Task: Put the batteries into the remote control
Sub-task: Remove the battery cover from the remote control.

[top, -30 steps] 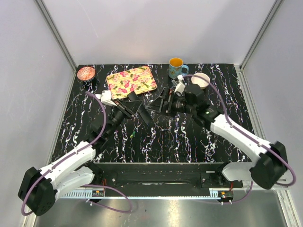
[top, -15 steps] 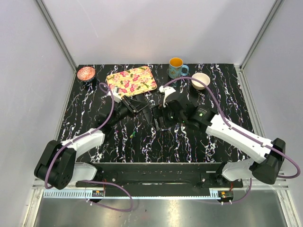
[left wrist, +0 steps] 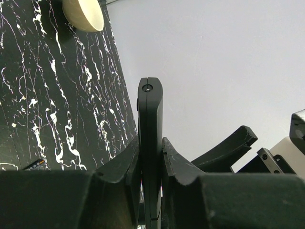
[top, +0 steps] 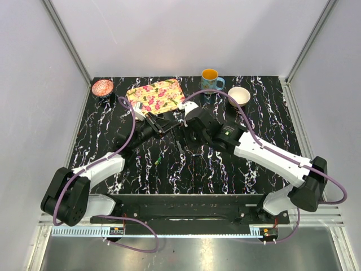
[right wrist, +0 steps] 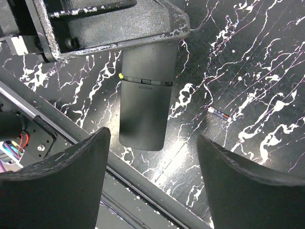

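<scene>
clamping the remote control [right wrist: 144,114], left gripper [left wrist: 150,155] hides its upper end; right gripper [right wrist: 153,143] gapes wide.

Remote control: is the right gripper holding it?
No, the left gripper clamps the remote control; the right gripper stands open, not touching it.

Two robot arms, left [top: 104,168] and right [top: 269,156], stand at a black marbled bench [top: 197,176] carrying one remote [right wrist: 145,119], one mug [top: 210,81], one flowered tray [top: 156,97] and two bowls, one cream [top: 238,96], one pink [top: 102,87]. Two loose batteries show near the bench's middle.
</scene>
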You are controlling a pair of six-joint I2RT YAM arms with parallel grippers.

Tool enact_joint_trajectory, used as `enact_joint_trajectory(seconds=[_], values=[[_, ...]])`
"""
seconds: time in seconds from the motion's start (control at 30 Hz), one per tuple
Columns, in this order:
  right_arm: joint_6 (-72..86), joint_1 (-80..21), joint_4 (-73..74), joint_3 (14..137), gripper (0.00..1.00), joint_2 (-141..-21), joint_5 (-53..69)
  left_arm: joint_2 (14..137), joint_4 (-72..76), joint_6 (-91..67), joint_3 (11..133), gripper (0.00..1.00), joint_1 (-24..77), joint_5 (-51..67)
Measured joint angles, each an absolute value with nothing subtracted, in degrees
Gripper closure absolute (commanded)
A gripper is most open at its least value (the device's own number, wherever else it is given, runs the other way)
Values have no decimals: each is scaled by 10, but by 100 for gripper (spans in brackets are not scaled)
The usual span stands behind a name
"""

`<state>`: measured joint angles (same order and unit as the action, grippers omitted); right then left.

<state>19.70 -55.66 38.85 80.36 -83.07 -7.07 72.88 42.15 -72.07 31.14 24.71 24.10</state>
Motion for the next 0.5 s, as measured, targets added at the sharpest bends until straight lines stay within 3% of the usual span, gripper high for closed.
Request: enact_joint_trajectory(seconds=[0.3, 0.5], values=[[191, -558, 389, 804, 38, -853, -69, 729, 422, -721, 311, 100, 247, 243], [191, -559, 388, 804, 53, -853, -66, 729, 422, -721, 311, 100, 247, 243]])
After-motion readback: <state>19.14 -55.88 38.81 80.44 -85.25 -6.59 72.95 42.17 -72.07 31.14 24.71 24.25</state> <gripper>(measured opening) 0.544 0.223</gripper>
